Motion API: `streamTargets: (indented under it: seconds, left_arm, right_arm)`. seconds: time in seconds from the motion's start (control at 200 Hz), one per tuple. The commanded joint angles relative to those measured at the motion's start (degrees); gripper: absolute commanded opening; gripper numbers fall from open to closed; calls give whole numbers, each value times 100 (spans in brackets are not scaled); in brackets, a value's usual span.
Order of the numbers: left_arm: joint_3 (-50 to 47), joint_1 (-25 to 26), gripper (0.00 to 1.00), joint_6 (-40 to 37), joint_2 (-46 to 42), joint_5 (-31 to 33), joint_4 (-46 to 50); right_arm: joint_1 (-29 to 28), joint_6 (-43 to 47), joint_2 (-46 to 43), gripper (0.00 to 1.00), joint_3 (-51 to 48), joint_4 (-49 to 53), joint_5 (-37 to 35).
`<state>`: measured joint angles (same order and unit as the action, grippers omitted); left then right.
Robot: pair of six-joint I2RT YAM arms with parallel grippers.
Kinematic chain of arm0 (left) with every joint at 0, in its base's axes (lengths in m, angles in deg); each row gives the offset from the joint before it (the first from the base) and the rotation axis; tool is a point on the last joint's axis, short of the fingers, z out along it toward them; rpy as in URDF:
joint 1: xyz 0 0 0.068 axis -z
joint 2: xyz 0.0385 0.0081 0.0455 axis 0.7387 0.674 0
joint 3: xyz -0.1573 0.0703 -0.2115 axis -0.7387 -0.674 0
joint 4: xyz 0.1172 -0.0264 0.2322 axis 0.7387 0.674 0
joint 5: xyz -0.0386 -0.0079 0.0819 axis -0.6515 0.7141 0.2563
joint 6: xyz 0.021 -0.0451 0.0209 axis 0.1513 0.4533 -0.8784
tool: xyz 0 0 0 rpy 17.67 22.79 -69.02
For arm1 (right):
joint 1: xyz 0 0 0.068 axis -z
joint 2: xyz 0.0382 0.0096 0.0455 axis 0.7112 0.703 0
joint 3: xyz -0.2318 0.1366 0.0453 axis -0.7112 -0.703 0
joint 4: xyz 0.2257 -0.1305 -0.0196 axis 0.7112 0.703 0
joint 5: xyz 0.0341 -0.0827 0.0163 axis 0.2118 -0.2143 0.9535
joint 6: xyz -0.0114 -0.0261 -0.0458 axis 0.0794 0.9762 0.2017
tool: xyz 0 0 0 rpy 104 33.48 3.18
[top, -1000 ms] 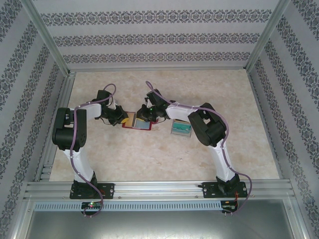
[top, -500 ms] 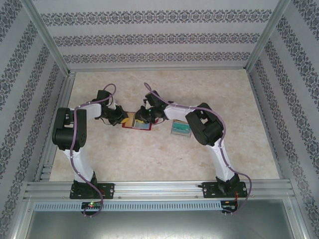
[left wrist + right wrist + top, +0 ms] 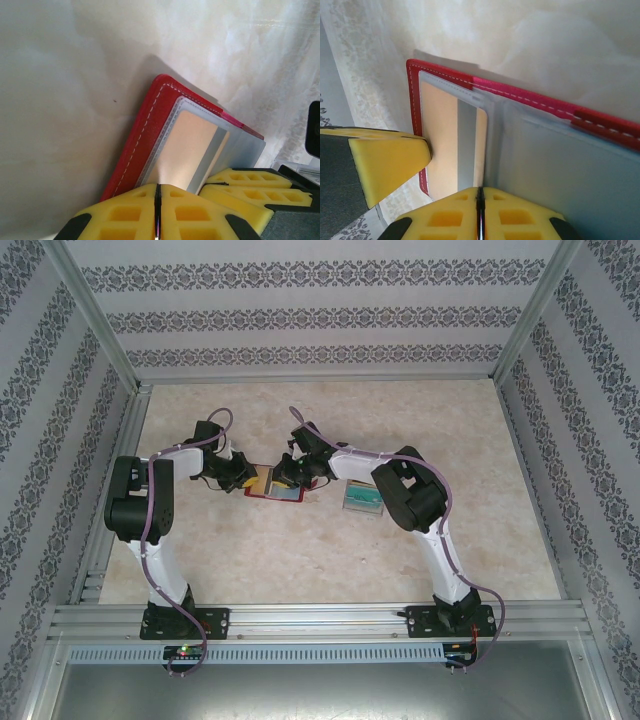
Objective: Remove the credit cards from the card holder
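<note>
The small red folding card holder (image 3: 274, 483) lies open on the pale marbled table (image 3: 300, 570). The left gripper (image 3: 157, 200) has its yellow pads pressed together at the holder's edge, the right gripper (image 3: 480, 202) likewise at the fold; whether either nips anything I cannot tell. A beige-gold plastic card (image 3: 440, 135) sits in the grey pocket. Recommended: pin the red cover, draw the card out along the pocket mouth

The pale marbled surface (image 3: 330, 550) carries the open red card holder (image 3: 281, 493) between the left jaws and right jaws; a small clear plastic case with teal contents lies beyond the right jaws.
</note>
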<state>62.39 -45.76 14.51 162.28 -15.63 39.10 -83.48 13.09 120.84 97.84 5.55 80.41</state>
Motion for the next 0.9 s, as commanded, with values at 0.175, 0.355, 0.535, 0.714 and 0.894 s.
streamTargets:
  seconds: [0.175,0.355,0.535,0.714,0.894]
  left_arm:
    - [-111,50,10,-68,-1,238,320]
    - [-85,50,9,-71,22,307,379]
    - [-77,48,8,-92,28,443,482]
    - [-60,50,6,-107,61,473,535]
    - [-85,50,6,-84,71,328,475]
  right_arm:
    - [-142,149,-57,20,114,568,-247]
    - [-105,120,-133,19,24,607,-273]
    - [-102,165,-213,18,24,820,-415]
    - [-139,183,-105,18,184,956,-381]
    - [-171,121,-29,19,265,823,-264]
